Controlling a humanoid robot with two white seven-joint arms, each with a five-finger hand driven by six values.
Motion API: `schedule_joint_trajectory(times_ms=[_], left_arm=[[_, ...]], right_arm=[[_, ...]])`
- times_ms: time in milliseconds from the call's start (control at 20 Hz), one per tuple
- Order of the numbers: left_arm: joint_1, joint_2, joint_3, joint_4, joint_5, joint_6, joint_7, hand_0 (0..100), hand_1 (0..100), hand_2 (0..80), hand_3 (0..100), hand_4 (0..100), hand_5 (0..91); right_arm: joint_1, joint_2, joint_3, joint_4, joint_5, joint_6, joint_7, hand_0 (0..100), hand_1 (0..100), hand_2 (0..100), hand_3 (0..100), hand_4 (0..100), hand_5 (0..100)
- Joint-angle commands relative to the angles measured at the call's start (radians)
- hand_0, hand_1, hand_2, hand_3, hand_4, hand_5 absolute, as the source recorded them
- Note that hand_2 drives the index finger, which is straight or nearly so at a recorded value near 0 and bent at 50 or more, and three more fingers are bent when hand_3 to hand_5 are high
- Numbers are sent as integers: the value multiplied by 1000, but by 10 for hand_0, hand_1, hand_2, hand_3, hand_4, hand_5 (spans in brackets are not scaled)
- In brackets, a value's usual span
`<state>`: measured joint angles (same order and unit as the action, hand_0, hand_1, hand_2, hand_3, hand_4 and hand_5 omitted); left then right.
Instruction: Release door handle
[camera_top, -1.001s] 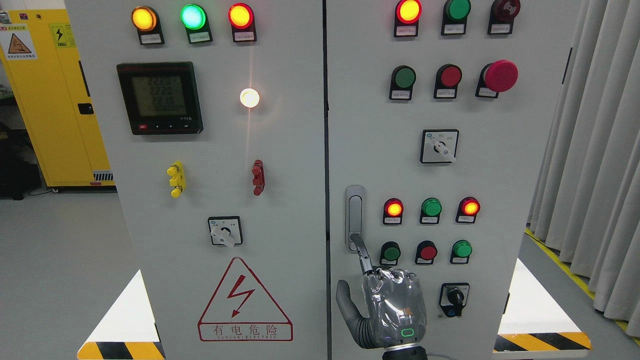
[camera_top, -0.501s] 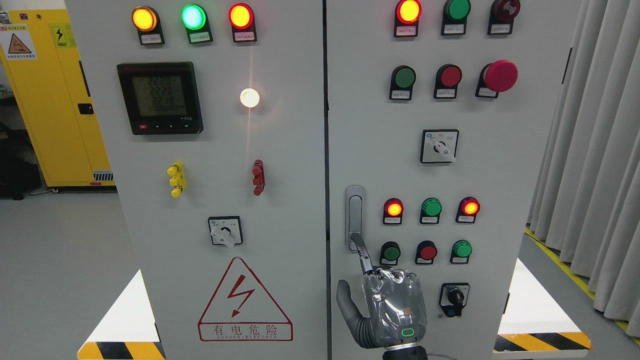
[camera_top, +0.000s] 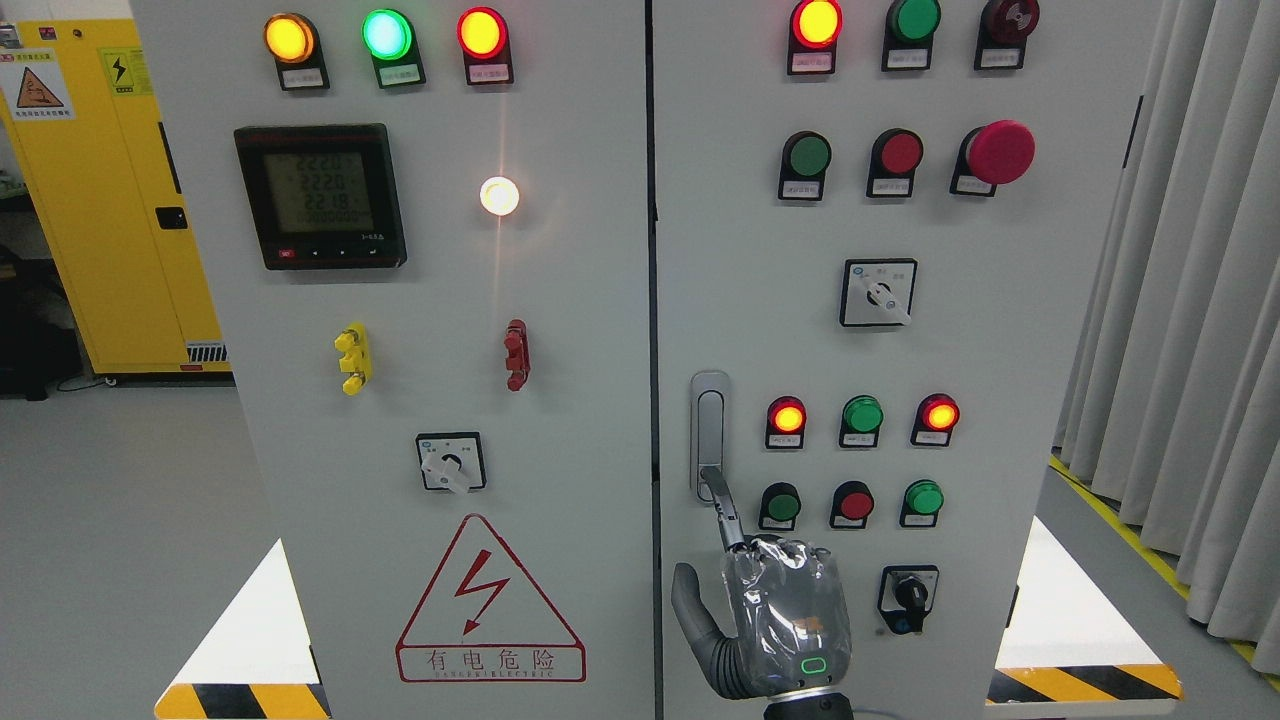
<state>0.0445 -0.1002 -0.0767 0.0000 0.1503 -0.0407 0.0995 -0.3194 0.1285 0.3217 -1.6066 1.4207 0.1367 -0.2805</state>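
Observation:
The silver door handle (camera_top: 710, 430) stands upright in its recess at the left edge of the right cabinet door (camera_top: 1000, 400). My right hand (camera_top: 785, 610), wrapped in clear plastic, comes up from the bottom edge just below it. Its index finger (camera_top: 726, 512) is stretched out, and the tip touches the handle's lower end. The other fingers are curled into the palm and the thumb (camera_top: 688, 605) sticks out to the left. Nothing is grasped. The left arm does not show.
Push buttons (camera_top: 856, 503), lit lamps (camera_top: 788, 417) and a black key switch (camera_top: 908, 595) sit right of the hand. The left door (camera_top: 560, 400) carries a meter (camera_top: 320, 195) and a rotary switch (camera_top: 450, 463). A yellow cabinet (camera_top: 100, 200) stands far left, grey curtains (camera_top: 1190, 300) right.
Almost nothing: the right hand has shifted very slightly left, and its index fingertip stays at the handle's lower end.

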Motion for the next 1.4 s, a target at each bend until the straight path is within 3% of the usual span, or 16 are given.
schedule_joint_trajectory(times_ms=[0, 1352], left_arm=[[0, 1, 0, -15, 0, 1, 0, 120, 556, 0, 0, 0, 0], [0, -1, 0, -15, 0, 1, 0, 120, 556, 0, 0, 0, 0]], right_arm=[[0, 0, 0, 2, 0, 1, 4, 681, 387, 78, 1000, 1000, 1000], [8, 0, 5, 2, 3, 6, 9, 697, 393, 113, 1000, 1000, 1000]])
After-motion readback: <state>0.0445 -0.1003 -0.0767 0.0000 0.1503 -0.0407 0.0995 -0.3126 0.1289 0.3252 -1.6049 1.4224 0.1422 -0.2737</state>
